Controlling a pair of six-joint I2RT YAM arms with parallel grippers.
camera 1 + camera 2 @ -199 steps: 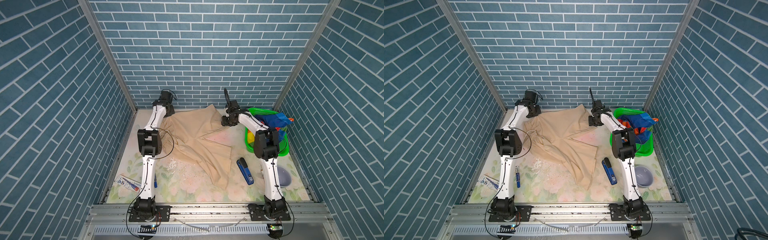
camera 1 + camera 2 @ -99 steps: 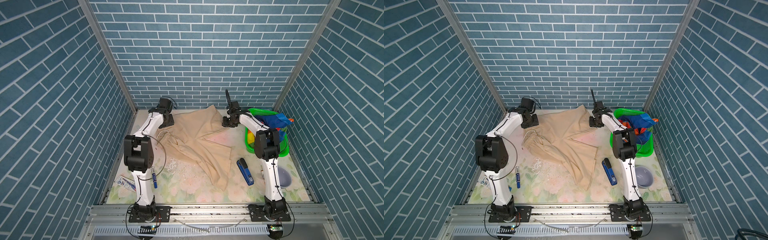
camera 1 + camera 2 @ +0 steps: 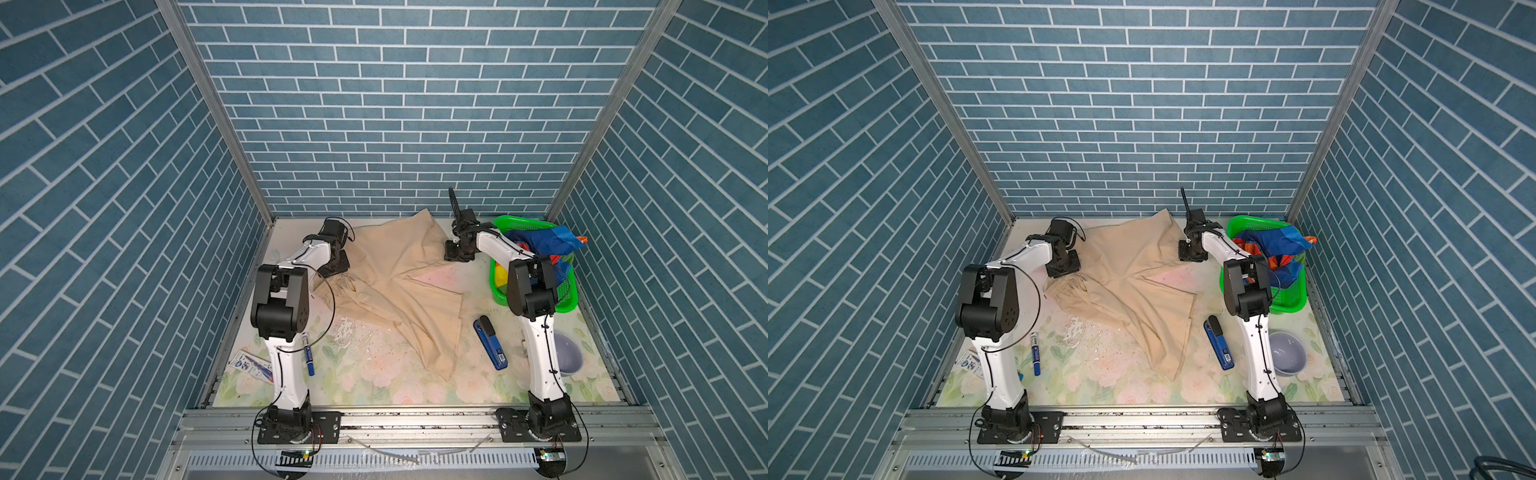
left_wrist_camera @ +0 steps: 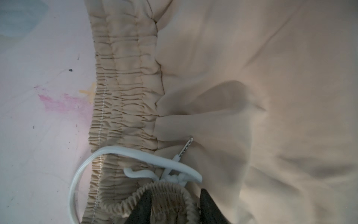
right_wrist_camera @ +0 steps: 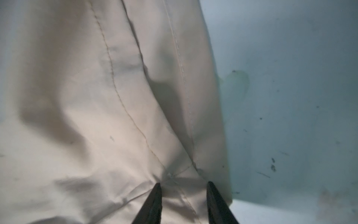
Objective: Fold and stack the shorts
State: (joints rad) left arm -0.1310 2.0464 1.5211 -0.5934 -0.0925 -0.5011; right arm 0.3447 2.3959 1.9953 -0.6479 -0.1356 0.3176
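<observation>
Two shorts – tan (image 3: 395, 286) spread, striped (image 3: 544, 245) in one basket (image 3: 561, 303).
Left gripper (image 4: 174, 195) straddles the bunched waistband (image 4: 124, 100); right gripper (image 5: 183, 186) straddles a hem fold – grip unclear on both.

The beige shorts (image 3: 395, 286) lay spread and wrinkled on the bench — white drawstring (image 4: 135, 155) loose at the gathered waistband. The rainbow-striped shorts (image 3: 544, 245) sat crumpled in the basket.

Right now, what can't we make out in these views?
- Left gripper, left wrist view: fingers straddle the beige shorts waistband; frame edge cuts off contact, grip unclear.
- Right gripper, right wrist view: same, over a seam.
- Striped shorts, top views: bunched in green basket, right arm partly covering.
</observation>
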